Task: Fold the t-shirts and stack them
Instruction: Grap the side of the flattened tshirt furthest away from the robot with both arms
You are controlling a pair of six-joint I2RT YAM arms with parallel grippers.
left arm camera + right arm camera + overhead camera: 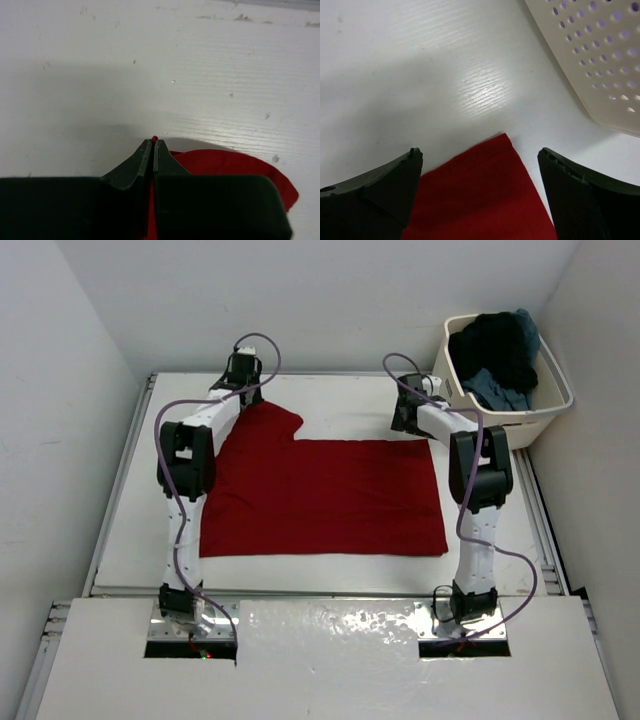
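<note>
Red t-shirt point(330, 495): spread flat across the middle of the white tabletop point(350, 405). Its body forms a wide rectangle. A narrower part runs up towards the far left corner, under the left arm point(190, 455).
Left fingers point(135, 165): clenched tip to tip, with a sliver of red cloth pinched between them. In the left wrist view a rounded fold of the red t-shirt point(225, 162) bulges out to the right, just behind the tips. Bare tabletop point(150, 60) lies ahead.
Right fingers point(385, 190): released and spread wide, one on each side of a corner of the red t-shirt point(475, 200). Neither touches the cloth. The corner points into the gap and lies flat on the tabletop point(420, 60).
Right arm point(480, 465): reaches to the far right corner of the red t-shirt, near the tub.
Cream tub point(555, 405): stands at the far right corner of the tabletop. Its perforated wall point(600, 55) fills the upper right of the right wrist view, away from the red corner.
Black t-shirt point(490, 345): heaped in the tub, rising above its rim.
Slate blue-grey t-shirt point(495, 390): crumpled in the tub, at the near side under the black one.
Purple cables point(160, 430): loop along both arms.
</note>
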